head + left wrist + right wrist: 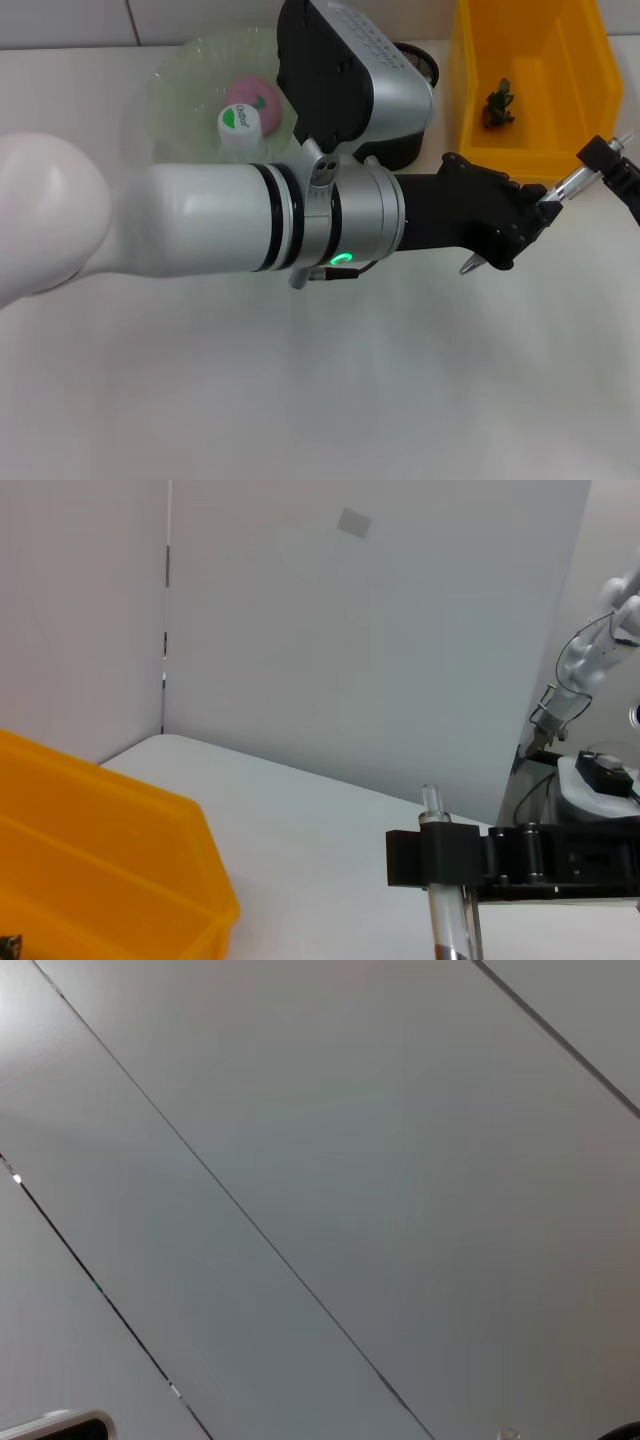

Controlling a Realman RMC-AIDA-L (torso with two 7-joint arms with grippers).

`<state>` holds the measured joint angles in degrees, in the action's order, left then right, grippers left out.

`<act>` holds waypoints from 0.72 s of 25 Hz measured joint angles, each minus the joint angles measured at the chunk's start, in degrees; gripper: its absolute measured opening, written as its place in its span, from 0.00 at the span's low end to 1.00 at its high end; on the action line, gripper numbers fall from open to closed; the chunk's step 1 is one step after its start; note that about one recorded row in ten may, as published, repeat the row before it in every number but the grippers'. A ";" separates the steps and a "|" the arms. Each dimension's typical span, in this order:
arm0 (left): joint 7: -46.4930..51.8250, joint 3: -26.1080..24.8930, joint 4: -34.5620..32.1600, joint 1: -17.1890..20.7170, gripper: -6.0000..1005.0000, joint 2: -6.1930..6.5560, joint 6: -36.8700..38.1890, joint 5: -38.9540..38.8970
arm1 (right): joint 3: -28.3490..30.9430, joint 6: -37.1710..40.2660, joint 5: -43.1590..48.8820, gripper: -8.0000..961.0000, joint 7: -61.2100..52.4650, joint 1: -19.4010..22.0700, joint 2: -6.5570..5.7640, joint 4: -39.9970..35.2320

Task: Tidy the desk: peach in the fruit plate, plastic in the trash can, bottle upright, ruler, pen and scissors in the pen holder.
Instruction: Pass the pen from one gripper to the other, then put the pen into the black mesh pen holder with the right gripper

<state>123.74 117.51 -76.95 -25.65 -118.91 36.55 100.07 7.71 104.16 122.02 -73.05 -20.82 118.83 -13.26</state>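
White and matte, the surface (330, 390) runs back to a pale panelled wall, and its near half lies bare. At the far edge, toward the left, sits a translucent green fruit plate (180, 85) holding the pink peach (252, 95); just in front of the peach a bottle (240, 127) stands upright, its white cap carrying a green mark and small lettering too fine to read. The big white and silver left arm (200, 225) crosses the middle of the head view from the left edge toward the right, a green ring light glowing on its wrist, and it hides much of what lies behind, including most of the dark mesh pen holder (418, 70) at the far edge. Near the far right corner stands a yellow bin, the trash can (590, 75), with a dark crumpled scrap of plastic (498, 105) on its floor. The left claw (545, 210) hangs above the surface just in front of that bin, its black fingers clamped on a clear-barrelled pen (585, 172) whose silver tip (472, 265) points down toward the surface; the left wrist view shows the pen (445, 900) standing through the right claw's black clamp with the yellow bin (110, 850) beside it. The right wrist view shows only grey panels with thin seams, and the right claw shows at the right edge of the head view, gripping the pen's upper end.
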 joint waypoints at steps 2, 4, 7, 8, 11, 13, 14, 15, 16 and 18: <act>0.00 0.00 0.00 0.00 0.14 0.00 0.00 0.00 | -0.01 -0.01 0.01 0.17 0.00 0.04 0.00 0.00; 0.33 -0.17 -0.01 0.15 0.15 0.00 0.36 -0.10 | -0.01 0.04 -0.02 0.17 0.00 0.19 0.00 0.00; 0.35 -0.24 -0.02 0.26 0.19 -0.05 0.44 -0.15 | 0.03 -0.04 -0.18 0.17 0.15 0.38 -0.01 -0.03; 0.22 -0.39 -0.05 0.92 0.20 -0.12 0.28 -0.29 | 0.07 -0.04 -0.21 0.17 0.21 0.41 -0.01 -0.03; 0.01 -0.47 -0.05 1.17 0.23 -0.12 0.17 -0.29 | 0.21 -0.04 -0.22 0.17 0.33 0.46 -0.01 -0.02; -0.10 -0.54 -0.26 1.50 0.28 -0.11 0.15 -0.44 | 0.32 -0.16 -0.24 0.17 0.37 0.49 0.00 -0.06; -0.11 -0.55 -0.32 1.58 0.31 -0.11 0.15 -0.51 | 0.34 -0.24 -0.25 0.16 0.38 0.50 -0.01 -0.08; -0.12 -0.57 -0.40 1.68 0.35 -0.09 0.14 -0.64 | 0.36 -0.27 -0.28 0.15 0.38 0.50 -0.01 -0.12; -0.16 -0.67 -0.45 1.91 0.39 -0.05 0.14 -0.93 | 0.41 -0.27 -0.30 0.15 0.39 0.51 0.00 -0.19; -0.17 -1.16 -0.51 2.27 0.47 0.02 0.16 -1.29 | 0.62 -0.32 -0.63 0.14 0.40 0.52 -0.05 -0.49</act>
<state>123.57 116.35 -77.46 -23.38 -118.89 36.71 98.78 8.33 103.85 121.39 -72.64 -20.30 118.78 -13.75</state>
